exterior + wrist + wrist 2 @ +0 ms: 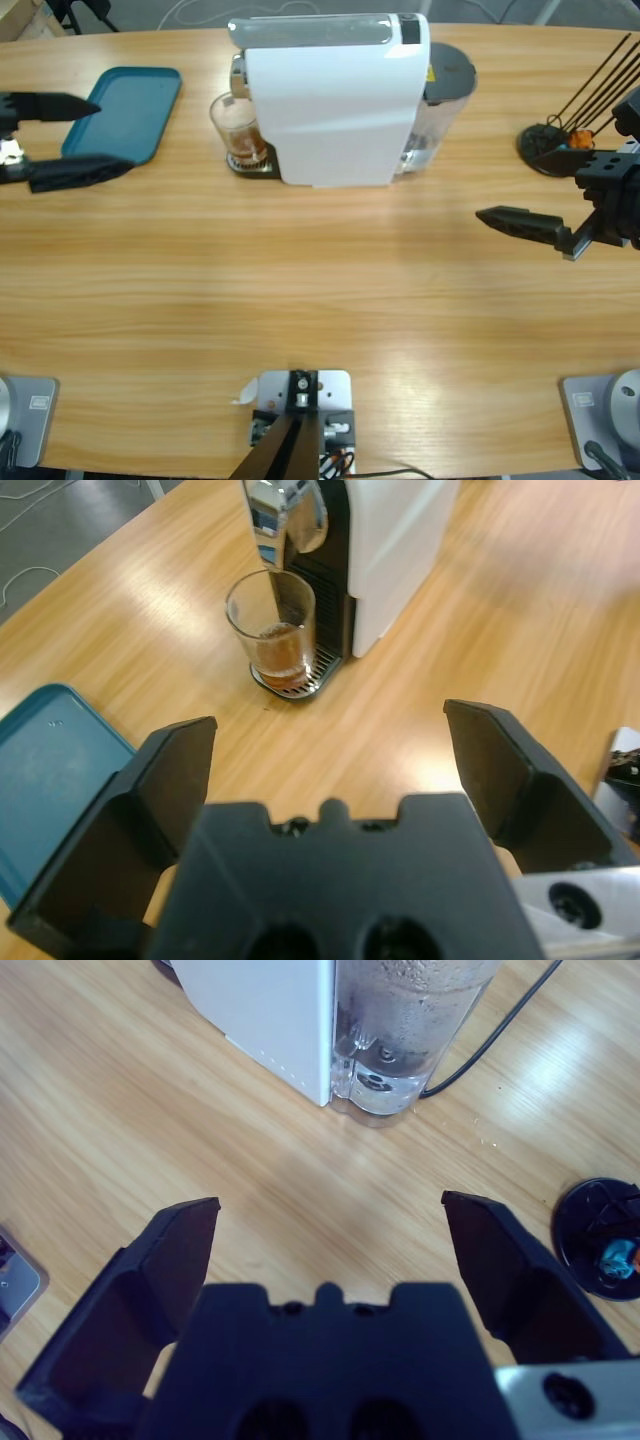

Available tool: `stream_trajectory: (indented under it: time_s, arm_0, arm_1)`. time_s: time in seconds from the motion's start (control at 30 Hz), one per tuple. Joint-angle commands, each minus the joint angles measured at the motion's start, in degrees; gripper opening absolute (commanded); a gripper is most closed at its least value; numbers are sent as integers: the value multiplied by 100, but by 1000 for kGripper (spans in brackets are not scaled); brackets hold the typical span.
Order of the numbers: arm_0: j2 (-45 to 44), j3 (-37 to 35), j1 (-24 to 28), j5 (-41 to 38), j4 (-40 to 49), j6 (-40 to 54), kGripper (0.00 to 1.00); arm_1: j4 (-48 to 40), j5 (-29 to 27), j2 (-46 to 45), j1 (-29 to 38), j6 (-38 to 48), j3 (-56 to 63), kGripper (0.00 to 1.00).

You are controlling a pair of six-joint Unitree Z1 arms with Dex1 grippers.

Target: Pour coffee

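Note:
A clear glass (pixel 238 128) stands on the drip grille under the spout of the white coffee machine (pixel 335 100). A shallow layer of reddish-brown coffee (pixel 279 661) lies in the glass (pixel 272 620). My left gripper (pixel 112 136) is at the table's left edge, open and holding nothing, well short of the glass; the left wrist view looks between its jaws (pixel 330 750) at the glass. My right gripper (pixel 510 187) hangs open at the right side with nothing in it, and the right wrist view (pixel 330 1240) faces the machine's water tank (pixel 400 1030).
A teal tray (pixel 125 110) lies at the back left, beside the left gripper. A black capsule stand (pixel 548 142) with thin wire rods sits at the back right, a capsule (pixel 620 1258) at its base. A black cable (pixel 500 1030) runs behind the machine.

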Motion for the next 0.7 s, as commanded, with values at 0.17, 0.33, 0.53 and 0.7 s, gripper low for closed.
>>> stream_trajectory:
  time_s: [0.17, 0.33, 0.53, 0.7]
  arm_0:
    - [1827, -1104, 406, -731, -60, 706, 1000]
    - [2225, -1235, 394, -729, -60, 1168, 1000]
    - [2413, -1329, 158, -423, -60, 1432, 1000]
    - [2676, -1348, 93, -395, -278, 1514, 1000]
  arm_1:
    - [-14, 75, 219, 49, 77, 148, 1000]
    - [0, 75, 317, 49, 77, 131, 1000]
    - [285, 217, 281, 49, 78, -8, 1000]
    - [445, 224, 309, 49, 77, -86, 1000]
